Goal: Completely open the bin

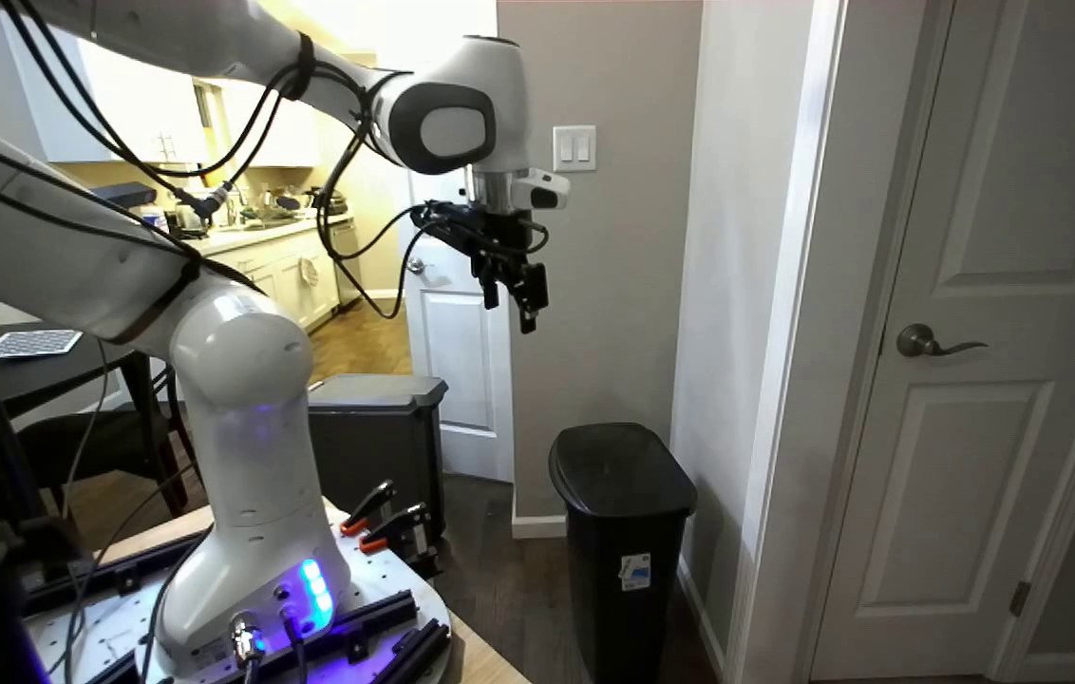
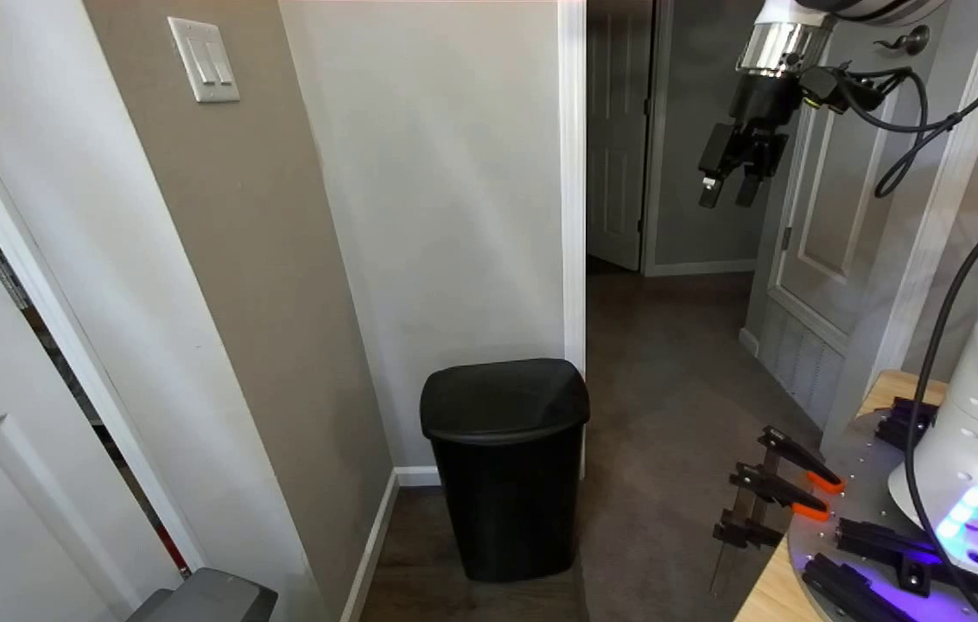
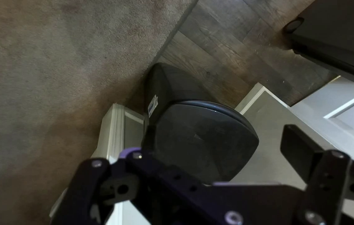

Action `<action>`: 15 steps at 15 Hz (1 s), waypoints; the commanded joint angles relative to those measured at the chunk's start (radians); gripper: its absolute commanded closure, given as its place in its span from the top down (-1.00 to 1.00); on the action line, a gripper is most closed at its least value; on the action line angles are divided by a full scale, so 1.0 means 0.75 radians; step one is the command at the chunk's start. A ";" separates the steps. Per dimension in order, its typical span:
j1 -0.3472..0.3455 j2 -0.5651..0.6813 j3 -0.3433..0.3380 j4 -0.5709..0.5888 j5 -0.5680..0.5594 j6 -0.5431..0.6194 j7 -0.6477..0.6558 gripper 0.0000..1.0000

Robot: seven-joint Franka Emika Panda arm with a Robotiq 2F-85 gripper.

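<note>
The bin is a tall, slim black plastic trash bin standing upright on the floor in the wall corner. In both exterior views its rounded black lid lies down shut on the body. In the wrist view the lid is seen from above, partly covered by the gripper's near parts. My gripper hangs high above the bin, pointing down, apart from it. It also shows in an exterior view at the upper right. In the wrist view the fingers are spread wide with nothing between them.
Walls stand close behind and beside the bin. A dark container with a grey lid stands near the white door. Black clamps with orange tips stick out from the robot's table edge. Cables hang loosely along the arm.
</note>
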 commanded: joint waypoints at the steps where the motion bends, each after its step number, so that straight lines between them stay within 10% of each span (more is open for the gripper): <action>1: 0.022 0.131 0.044 0.027 0.015 0.184 -0.036 1.00; 7: 0.227 0.508 0.100 0.165 0.064 0.602 -0.092 1.00; 15: 0.422 1.033 0.194 0.544 0.408 0.531 -0.438 1.00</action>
